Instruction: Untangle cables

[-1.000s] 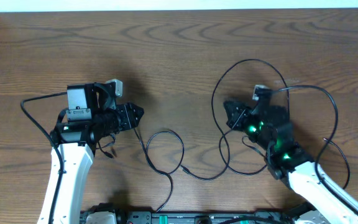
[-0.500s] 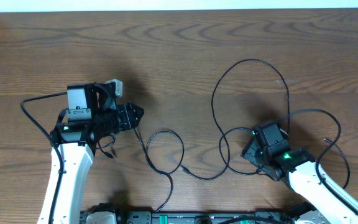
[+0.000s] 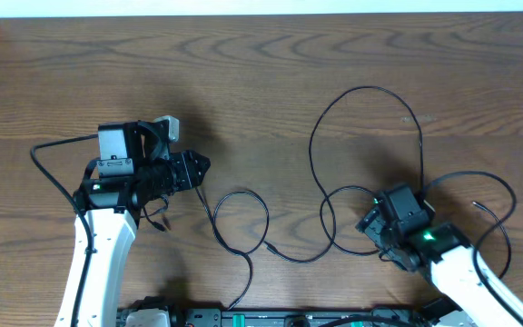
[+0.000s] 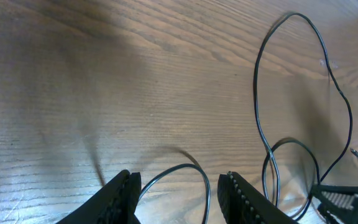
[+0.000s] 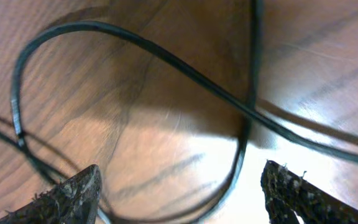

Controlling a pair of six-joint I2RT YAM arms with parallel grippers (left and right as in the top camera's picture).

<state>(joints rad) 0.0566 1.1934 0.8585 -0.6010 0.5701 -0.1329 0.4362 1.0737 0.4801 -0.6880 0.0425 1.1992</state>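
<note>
A thin black cable (image 3: 367, 88) lies on the wooden table in loose loops: a tall one at the right, a small one (image 3: 266, 218) in the middle, and another crossing itself near my right gripper (image 3: 368, 221). That gripper hangs open just above the crossing (image 5: 247, 115), its fingertips wide apart with nothing between them. My left gripper (image 3: 202, 168) is open too, pointing right; in the left wrist view the small loop (image 4: 201, 171) lies on the table beyond the gap between its fingertips (image 4: 179, 177). The tall loop (image 4: 258, 68) shows farther off.
Thicker black arm wires (image 3: 493, 182) curve beside the left arm (image 3: 48, 159) and the right arm. A black equipment rail (image 3: 289, 318) runs along the near edge. The table's far edge (image 3: 261, 15) meets a white strip.
My right gripper has come away from the tall loop, moved toward the near edge and opened. The cable's loop there has settled on the table. The left arm has not moved.
</note>
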